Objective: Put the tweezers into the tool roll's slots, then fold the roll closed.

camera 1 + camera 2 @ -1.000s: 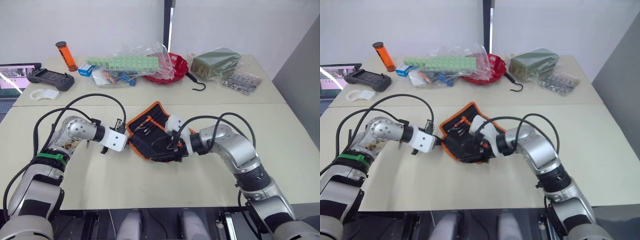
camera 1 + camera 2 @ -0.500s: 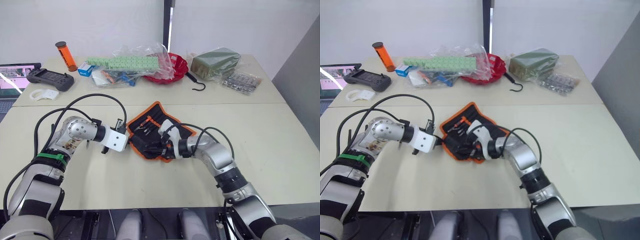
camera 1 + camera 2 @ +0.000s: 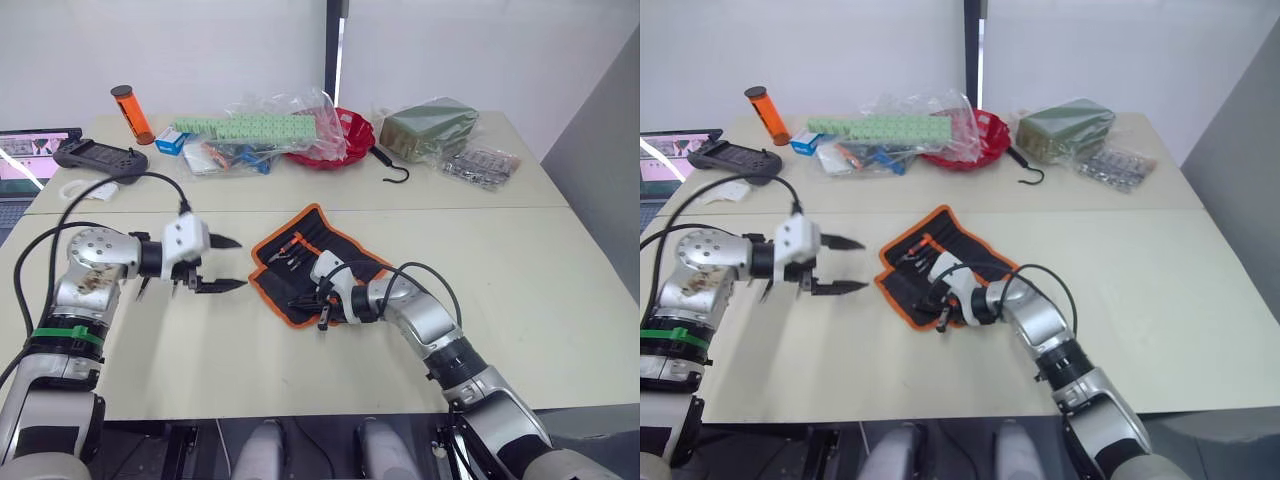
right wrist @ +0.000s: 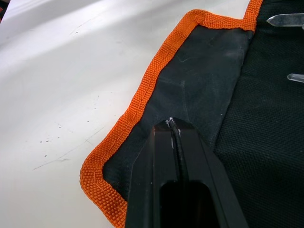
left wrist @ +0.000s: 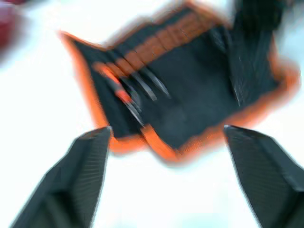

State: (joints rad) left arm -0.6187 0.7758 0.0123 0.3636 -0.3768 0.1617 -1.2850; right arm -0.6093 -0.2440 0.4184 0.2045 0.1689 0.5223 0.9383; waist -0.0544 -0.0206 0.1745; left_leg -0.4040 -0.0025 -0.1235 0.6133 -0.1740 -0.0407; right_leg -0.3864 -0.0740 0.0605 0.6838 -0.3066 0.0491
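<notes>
I see the tool roll (image 3: 318, 265) lying open mid-worktop (image 3: 560, 270), tweezers (image 3: 285, 252) in its slots (image 3: 300, 243). My left tool (image 3: 228, 264) sits to its left, apart. My right tool (image 3: 322, 300) rests on its near edge.

One tool roll (image 3: 312, 262), open on table (image 3: 560, 300). Tweezers (image 3: 283, 252) in roll's slots (image 3: 305, 240): exact count unclear, about four tips visible. Behind roll: one red bowl (image 3: 345, 140), one black hook (image 3: 393, 168), one orange cylinder (image 3: 132, 112), two green packets (image 3: 432, 125), one handheld controller (image 3: 95, 155). Two grippers: left gripper (image 3: 228, 264) beside roll, right gripper (image 3: 308, 302) on roll's near edge.
</notes>
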